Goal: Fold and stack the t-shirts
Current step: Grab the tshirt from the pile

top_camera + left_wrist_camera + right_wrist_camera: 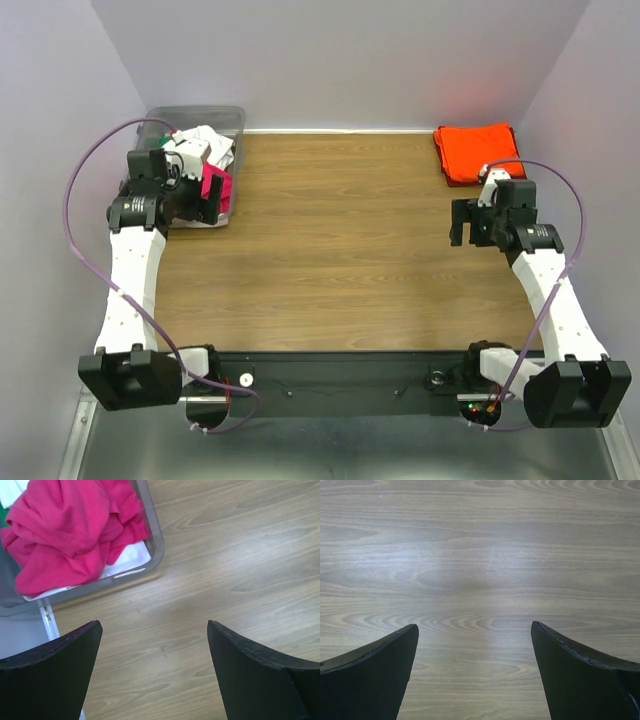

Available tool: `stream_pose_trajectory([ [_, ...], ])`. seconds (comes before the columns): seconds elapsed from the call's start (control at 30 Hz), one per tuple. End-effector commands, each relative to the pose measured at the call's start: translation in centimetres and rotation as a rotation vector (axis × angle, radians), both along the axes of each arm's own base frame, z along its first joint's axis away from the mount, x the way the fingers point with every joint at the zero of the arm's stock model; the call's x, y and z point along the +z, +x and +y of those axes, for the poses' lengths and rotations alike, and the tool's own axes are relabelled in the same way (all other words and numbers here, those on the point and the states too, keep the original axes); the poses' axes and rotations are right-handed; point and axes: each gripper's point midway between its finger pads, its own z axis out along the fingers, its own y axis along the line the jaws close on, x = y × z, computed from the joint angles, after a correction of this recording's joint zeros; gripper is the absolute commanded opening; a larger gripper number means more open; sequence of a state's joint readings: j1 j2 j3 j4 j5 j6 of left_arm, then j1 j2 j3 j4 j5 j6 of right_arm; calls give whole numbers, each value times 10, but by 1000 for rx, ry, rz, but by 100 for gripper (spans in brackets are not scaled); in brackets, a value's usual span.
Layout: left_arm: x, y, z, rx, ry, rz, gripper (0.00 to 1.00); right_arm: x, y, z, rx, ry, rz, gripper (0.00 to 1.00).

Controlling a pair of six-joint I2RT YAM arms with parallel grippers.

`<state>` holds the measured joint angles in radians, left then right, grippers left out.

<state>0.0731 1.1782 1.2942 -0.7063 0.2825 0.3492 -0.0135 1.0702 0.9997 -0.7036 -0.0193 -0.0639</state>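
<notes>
A crumpled magenta-pink t-shirt (70,530) lies on top of white cloth (127,560) in the clear grey bin (157,545); it shows in the top view (217,187) beside a white tee (205,140). A folded orange-red t-shirt (478,152) lies at the table's far right corner. My left gripper (208,198) hovers open and empty at the bin's near right edge, over bare wood in the left wrist view (154,630). My right gripper (462,222) is open and empty over bare wood (475,630), just in front of the orange-red shirt.
The wooden table (340,250) is walled at the back and both sides. The bin (232,118) sits at the far left corner, overhanging the table's left edge. A purple cable loops from each arm.
</notes>
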Motion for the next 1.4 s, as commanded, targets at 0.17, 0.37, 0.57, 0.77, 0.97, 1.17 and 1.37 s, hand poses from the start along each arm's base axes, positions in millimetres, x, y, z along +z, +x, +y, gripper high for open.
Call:
stream_pose_trajectory([
  [0.17, 13, 70, 47, 91, 148, 47, 99, -16, 6, 7, 52, 21, 68, 100],
  [0.37, 12, 122, 73, 91, 193, 59, 99, -23, 6, 13, 78, 44, 93, 100],
  [0.57, -13, 157, 101, 86, 193, 103, 99, -29, 10, 16, 99, 56, 118, 100],
  [0.77, -61, 171, 107, 72, 171, 186, 99, -37, 12, 17, 105, 62, 146, 100],
  [0.97, -113, 175, 102, 46, 131, 268, 95, -46, 12, 16, 102, 53, 177, 100],
  [1.17, -104, 177, 92, -1, 90, 230, 46, -48, 12, 14, 98, 48, 185, 100],
  [1.37, -10, 179, 88, -4, 83, 29, 0, -46, 10, 15, 100, 53, 177, 100],
])
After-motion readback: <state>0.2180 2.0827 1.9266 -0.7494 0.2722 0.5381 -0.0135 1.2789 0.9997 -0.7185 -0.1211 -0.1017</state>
